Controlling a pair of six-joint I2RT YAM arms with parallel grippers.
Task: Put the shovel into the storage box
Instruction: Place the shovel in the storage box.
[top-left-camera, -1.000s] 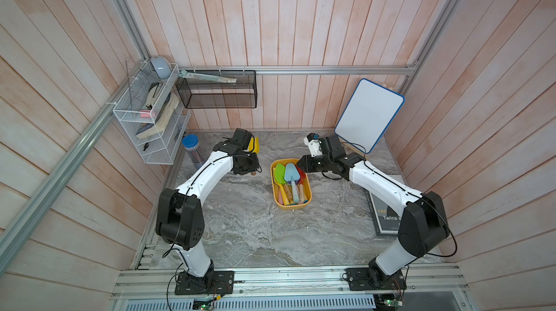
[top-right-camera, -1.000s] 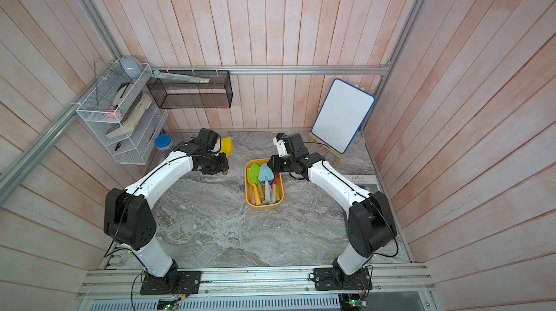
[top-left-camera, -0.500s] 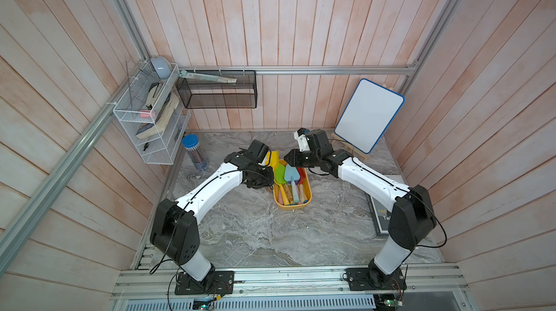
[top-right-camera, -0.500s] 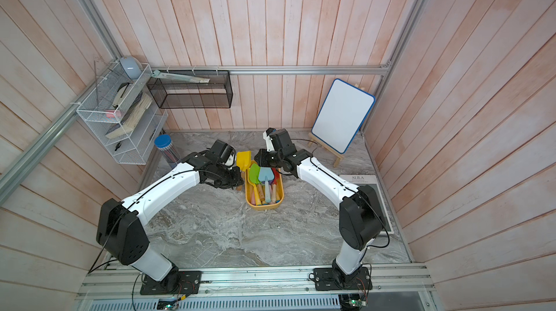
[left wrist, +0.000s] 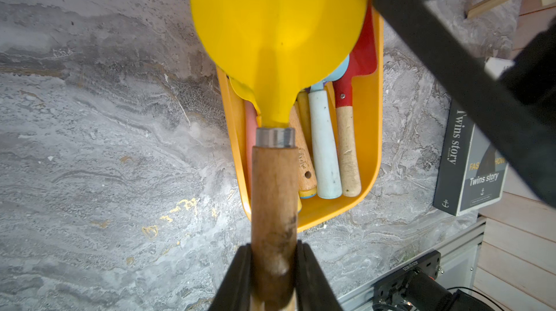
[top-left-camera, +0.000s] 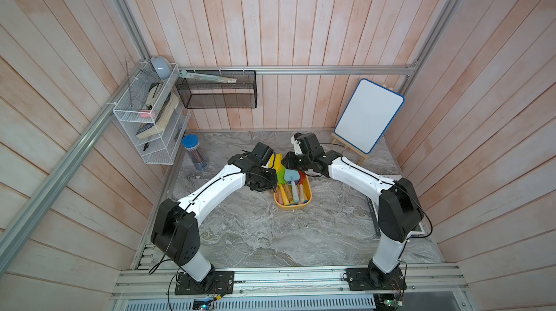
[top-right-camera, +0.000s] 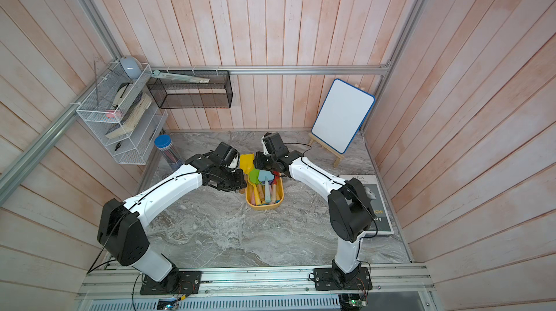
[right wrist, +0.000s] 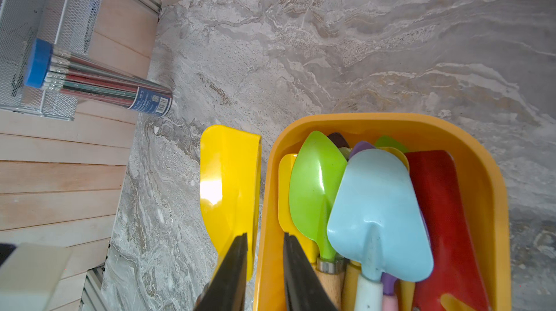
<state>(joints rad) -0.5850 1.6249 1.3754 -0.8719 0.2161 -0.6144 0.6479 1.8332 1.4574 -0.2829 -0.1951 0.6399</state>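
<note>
I read "Twins story" on the book's (left wrist: 460, 159) spine and cover, at the worktop's right edge. The print on the pencil tube's (right wrist: 99, 83) barcode label is too small to read.

Likely a lab test booth: plank walls (top-left-camera: 270, 23), aluminium rail (top-left-camera: 331, 70), marble-look tabletop (top-left-camera: 255, 234).

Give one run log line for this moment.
left fingers: shut on yellow shovel | shovel: beside storage box, not inside | right fingers: open over box rim

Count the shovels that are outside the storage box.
1: the yellow shovel, wooden handle clamped in the left gripper, blade hanging beside the storage box's rim. All others seen lie inside the box, though the arms hide part of the table.
</note>
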